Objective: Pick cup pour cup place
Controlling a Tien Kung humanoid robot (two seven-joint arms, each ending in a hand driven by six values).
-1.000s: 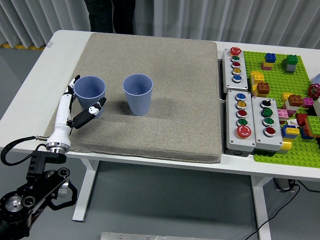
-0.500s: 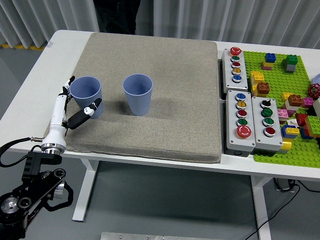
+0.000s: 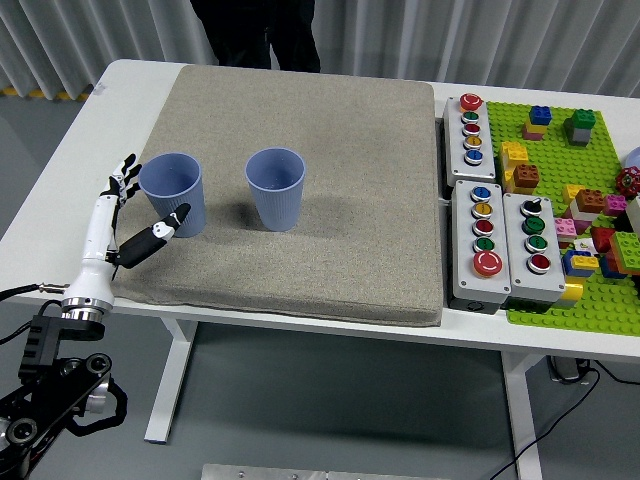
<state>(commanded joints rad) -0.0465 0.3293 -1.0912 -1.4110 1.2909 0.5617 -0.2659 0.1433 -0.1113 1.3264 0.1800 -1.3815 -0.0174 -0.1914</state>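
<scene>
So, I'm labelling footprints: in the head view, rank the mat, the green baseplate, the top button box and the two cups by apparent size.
1. Mat
2. Green baseplate
3. Top button box
4. The two cups, left and right: they look alike, so no ranking.

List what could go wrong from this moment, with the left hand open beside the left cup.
1. The left hand is open, its thumb close by the left cup; a slight sideways move could nudge or tip the light cup.
2. The second cup stands close by on the same mat, so a knocked cup might hit it.
3. The soft mat may make both cups less stable.
</scene>
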